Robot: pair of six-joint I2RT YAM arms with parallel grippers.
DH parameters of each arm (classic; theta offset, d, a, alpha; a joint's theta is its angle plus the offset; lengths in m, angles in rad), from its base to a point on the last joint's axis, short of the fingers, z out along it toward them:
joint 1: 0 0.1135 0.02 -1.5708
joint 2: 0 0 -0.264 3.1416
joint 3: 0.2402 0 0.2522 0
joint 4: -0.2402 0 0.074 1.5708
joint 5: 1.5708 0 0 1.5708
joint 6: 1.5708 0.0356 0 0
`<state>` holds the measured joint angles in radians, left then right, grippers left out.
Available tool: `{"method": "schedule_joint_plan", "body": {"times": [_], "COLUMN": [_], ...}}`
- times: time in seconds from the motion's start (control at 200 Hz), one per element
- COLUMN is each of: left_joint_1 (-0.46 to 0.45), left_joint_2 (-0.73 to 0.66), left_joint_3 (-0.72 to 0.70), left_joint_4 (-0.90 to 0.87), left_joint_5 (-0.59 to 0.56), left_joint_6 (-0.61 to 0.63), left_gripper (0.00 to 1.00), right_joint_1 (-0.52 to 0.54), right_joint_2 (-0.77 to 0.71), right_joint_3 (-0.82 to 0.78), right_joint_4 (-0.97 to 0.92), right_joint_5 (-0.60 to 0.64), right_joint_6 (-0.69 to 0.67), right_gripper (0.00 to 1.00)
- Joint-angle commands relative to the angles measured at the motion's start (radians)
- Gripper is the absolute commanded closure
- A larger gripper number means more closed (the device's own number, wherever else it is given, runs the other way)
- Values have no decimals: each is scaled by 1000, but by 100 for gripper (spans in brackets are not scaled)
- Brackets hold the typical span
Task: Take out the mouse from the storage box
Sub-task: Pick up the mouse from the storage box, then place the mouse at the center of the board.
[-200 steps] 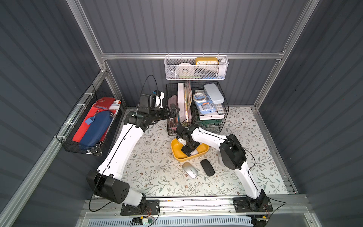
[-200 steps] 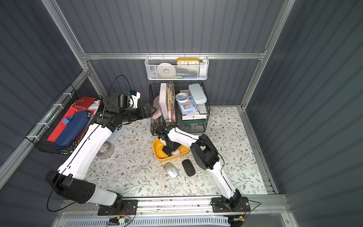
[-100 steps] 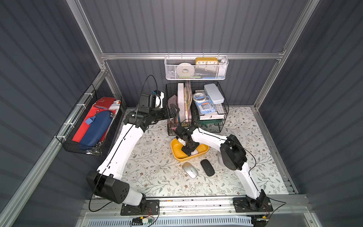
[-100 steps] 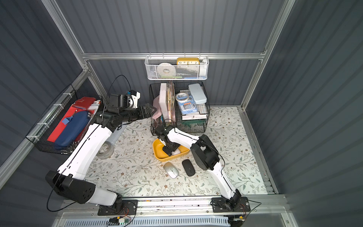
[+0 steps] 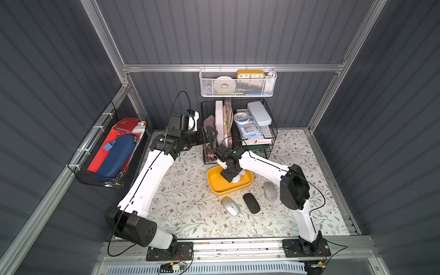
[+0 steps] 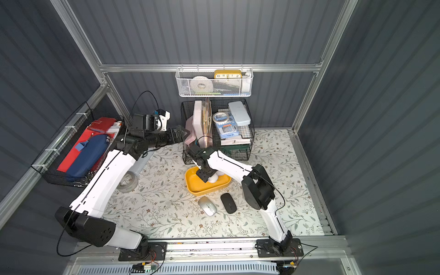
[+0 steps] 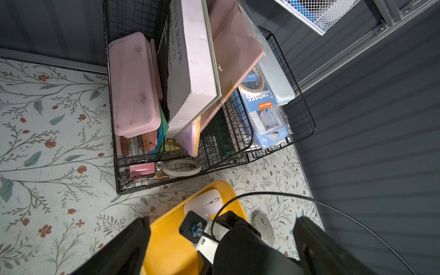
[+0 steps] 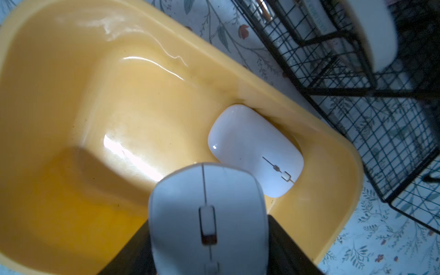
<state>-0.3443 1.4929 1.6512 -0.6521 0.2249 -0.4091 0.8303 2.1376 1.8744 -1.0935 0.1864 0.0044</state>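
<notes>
Grasping a pale grey plastic scroll-wheel mouse [image 8: 207, 214], the right gripper [image 5: 229, 176] clamps its black fingers [image 8: 133, 247] on the mouse's sides, lifted above the shallow mustard-yellow plastic storage box [image 8: 71, 119]. A flat glossy white mouse [image 8: 254, 150] lies in the box just ahead of the fingertips, against the wall. Near this gripper, outside the box, sit a silver mouse [image 5: 230, 206], a black mouse [image 5: 251, 202] and a light grey mouse [image 5: 270, 191]. The left gripper [image 5: 211, 132] hangs released, jaws wide, beside a black wire basket [image 5: 207, 154].
</notes>
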Motion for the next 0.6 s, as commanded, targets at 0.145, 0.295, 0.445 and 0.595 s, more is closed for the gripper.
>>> {"method": "schedule_joint_plan", "body": {"times": [0.145, 0.295, 0.445, 0.595], "left_joint_1": [5, 5, 5, 5], "left_joint_2": [-15, -21, -26, -25], "left_joint_3": [24, 14, -10, -20], "left_joint_4": [13, 22, 37, 42], "left_joint_5": [34, 42, 58, 63], "left_joint_6": [12, 12, 19, 26], "left_gripper": [1, 1, 1, 1], "right_joint_1": [-39, -78, -125, -167], "right_joint_2": [-159, -253, -377, -474], "right_joint_3": [-108, -202, -350, -473], "right_joint_4": [-19, -53, -69, -70], "right_joint_5": [46, 65, 77, 75], "right_joint_6": [49, 109, 172, 272], "right_gripper": [49, 48, 48, 48]}}
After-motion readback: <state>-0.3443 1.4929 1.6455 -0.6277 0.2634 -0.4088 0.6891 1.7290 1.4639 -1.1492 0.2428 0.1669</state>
